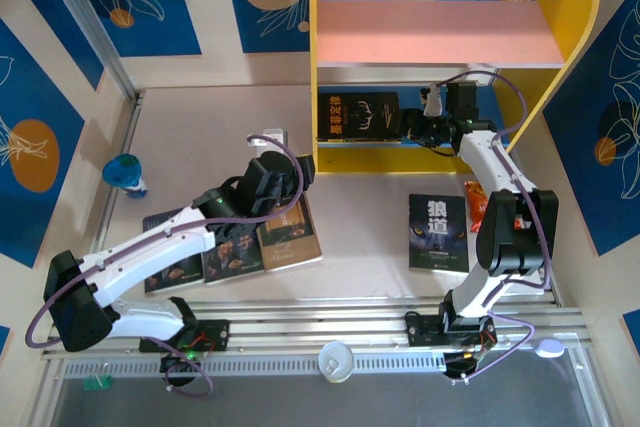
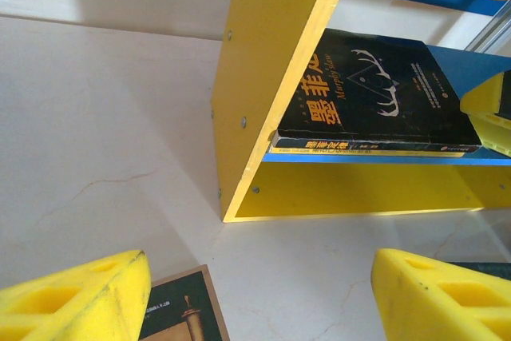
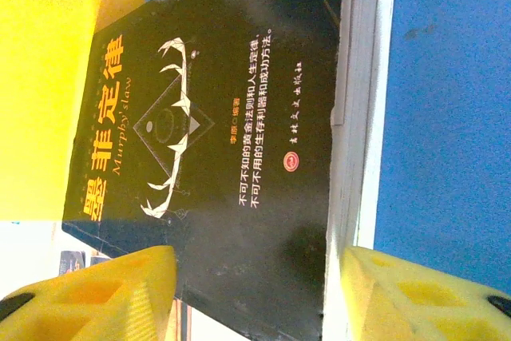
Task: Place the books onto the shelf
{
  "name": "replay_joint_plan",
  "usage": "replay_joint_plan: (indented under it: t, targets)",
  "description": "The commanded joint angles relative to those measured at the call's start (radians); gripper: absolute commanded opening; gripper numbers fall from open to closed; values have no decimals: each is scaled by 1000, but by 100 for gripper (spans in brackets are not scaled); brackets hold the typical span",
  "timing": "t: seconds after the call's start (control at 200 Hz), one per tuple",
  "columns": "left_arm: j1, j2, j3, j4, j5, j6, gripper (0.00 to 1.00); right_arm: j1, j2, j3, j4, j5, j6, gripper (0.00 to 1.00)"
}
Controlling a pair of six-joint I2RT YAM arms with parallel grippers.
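- Right jaws: partly open. The right fingertips [image 3: 88, 297] stand to either side of the near edge of the black antler book [image 3: 207, 157]. Nothing is pinched between them, and I cannot tell whether they touch the cover.
- The black antler book lies flat, cover up, on the blue lower board [image 3: 447, 117] of the shelf [image 1: 440, 32], close against its left yellow side [image 2: 271, 61].
- Left jaws: wide open and empty. The left fingertips [image 2: 72, 301] hang over the worktop [image 2: 104, 117], just in front of that yellow side.
- The corner of a brown book [image 1: 290, 237] shows beside the left-hand tip.
- The brown book is the rightmost of three lying side by side on the worktop under the left arm. The next book [image 1: 235, 252] is partly covered by that arm.
- The wolf book [image 1: 438, 232] lies flat on the worktop in front of the shelf, beside the right arm.
- An orange packet [image 1: 477, 202] lies just to the right of the wolf book.
- The shelf stands at the far side of the worktop, its pink board above the blue one.
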Motion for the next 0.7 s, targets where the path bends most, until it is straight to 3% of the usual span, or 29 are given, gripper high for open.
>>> replay_joint_plan:
  t: [0.0, 0.695]
  targets:
    - [12, -12, 10, -7, -10, 15, 73, 23, 16, 36, 9, -44, -7, 57]
    - [13, -11, 5, -7, -11, 14, 73, 32, 36, 55, 6, -44, -5, 57]
